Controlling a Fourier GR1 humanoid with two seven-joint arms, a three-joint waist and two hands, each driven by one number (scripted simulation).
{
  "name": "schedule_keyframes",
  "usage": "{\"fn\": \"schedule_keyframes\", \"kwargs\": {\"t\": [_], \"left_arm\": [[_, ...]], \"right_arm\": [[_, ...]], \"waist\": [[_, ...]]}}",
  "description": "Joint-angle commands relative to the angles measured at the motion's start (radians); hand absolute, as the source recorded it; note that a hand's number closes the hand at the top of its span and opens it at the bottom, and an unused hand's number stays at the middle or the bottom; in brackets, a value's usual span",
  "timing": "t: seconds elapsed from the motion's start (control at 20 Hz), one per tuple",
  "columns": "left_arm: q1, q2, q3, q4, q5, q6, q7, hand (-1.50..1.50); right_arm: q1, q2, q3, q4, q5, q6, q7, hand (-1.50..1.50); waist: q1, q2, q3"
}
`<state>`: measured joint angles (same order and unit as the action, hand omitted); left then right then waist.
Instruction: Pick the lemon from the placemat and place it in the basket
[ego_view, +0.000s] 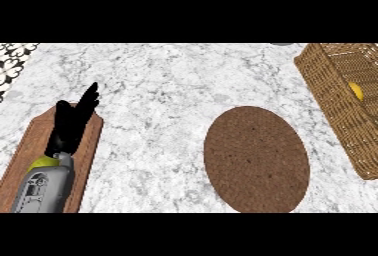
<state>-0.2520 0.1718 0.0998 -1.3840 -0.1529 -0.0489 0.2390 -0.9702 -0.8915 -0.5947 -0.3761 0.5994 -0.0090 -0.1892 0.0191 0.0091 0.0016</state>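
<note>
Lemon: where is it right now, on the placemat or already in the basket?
In the head view the lemon lies inside the wicker basket at the upper right, not on the brown placemat left of the basket.

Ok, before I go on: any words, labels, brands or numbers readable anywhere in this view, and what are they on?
None: no text can be read.
Basket, with the lemon in it: no label.
Placemat: plain weave.
Wooden board under the left hand: no markings.
Patterned tiles at the upper left: ornament, no letters.
</note>
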Motion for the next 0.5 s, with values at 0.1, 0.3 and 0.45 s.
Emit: {"fn": "schedule_keyframes", "kwargs": {"t": [0.1,0.3,0.45], "left_arm": [[0.048,-0.010,-0.008,-0.017,-0.016,0.017,-0.040,0.00],[0.047,-0.017,-0.025,-0.028,-0.026,0.016,-0.017,0.00],[0.006,-0.008,-0.004,0.025,-0.015,0.011,-0.035,0.00]], "right_arm": [[0.055,-0.120,-0.117,0.049,-0.103,0.025,0.043,-1.50],[0.141,-0.234,-0.160,0.124,-0.132,0.086,-0.021,-1.50],[0.229,-0.311,-0.210,0.165,-0.174,0.165,-0.107,-1.50]], "waist": [[-0.011,-0.006,0.000],[-0.003,-0.001,0.001],[-0.014,0.003,0.003]]}}
